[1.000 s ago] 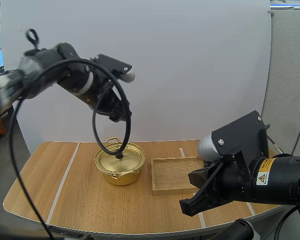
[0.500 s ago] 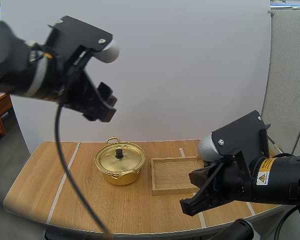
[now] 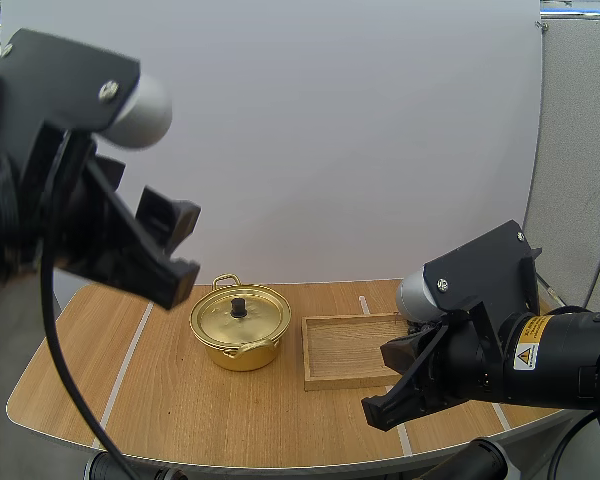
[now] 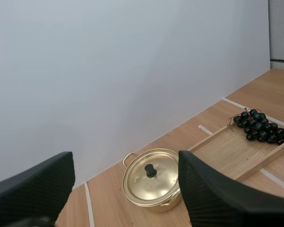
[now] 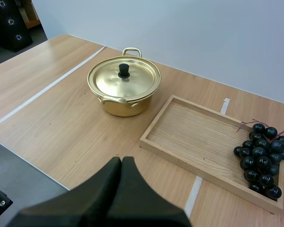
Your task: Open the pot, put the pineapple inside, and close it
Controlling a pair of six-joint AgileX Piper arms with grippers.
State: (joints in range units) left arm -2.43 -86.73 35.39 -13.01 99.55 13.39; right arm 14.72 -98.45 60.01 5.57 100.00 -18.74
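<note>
robot lab: white backdrop board [image 3: 380,140], grey partition [image 3: 582,130], tape-marked table [image 3: 190,400].

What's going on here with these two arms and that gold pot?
Two robot arms are poised over a table, and neither holds anything. The left gripper hangs open, raised well clear of the gold pot, whose lid is on. The right gripper is shut on nothing, near the table's front edge beside the wooden tray. The only fruit at hand is a bunch of dark grapes, lying at one end of the tray.
</note>
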